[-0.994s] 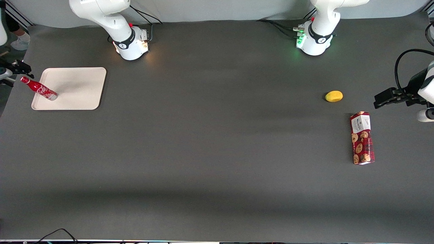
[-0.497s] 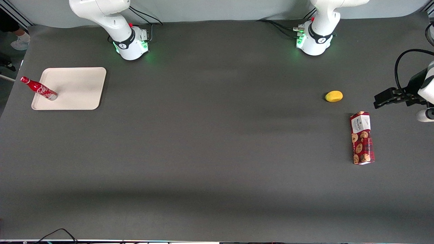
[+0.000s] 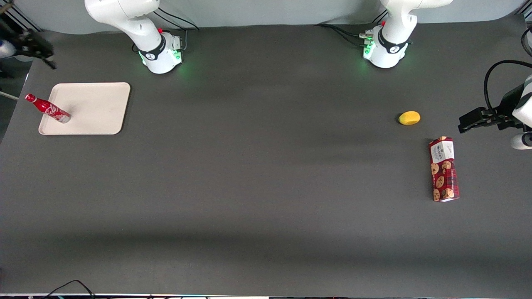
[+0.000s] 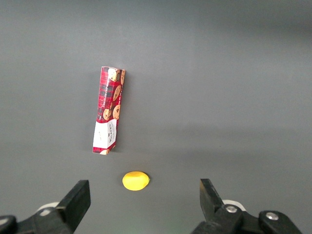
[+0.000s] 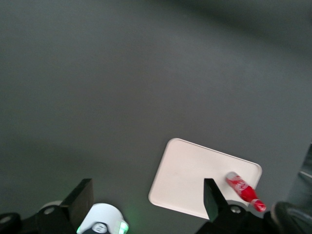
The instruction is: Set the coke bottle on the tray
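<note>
- Coke bottle (image 3: pixel 48 109) lies on my tray (image 3: pixel 93 109), white script lettering unreadable.
- Gripper (image 3: pixel 35 45), gone a moment ago, now hangs above the table edge, fingers (image 5: pixel 80 201) spread apart, empty.

A robotics lab: two white arm bases (image 3: pixel 160 54) bolted onto a dark grey mat-covered table (image 3: pixel 266 187), cables trailing.

Even overhead light, soft broad shadow bands on the grey table (image 3: pixel 266 174), wrist views slightly soft
</note>
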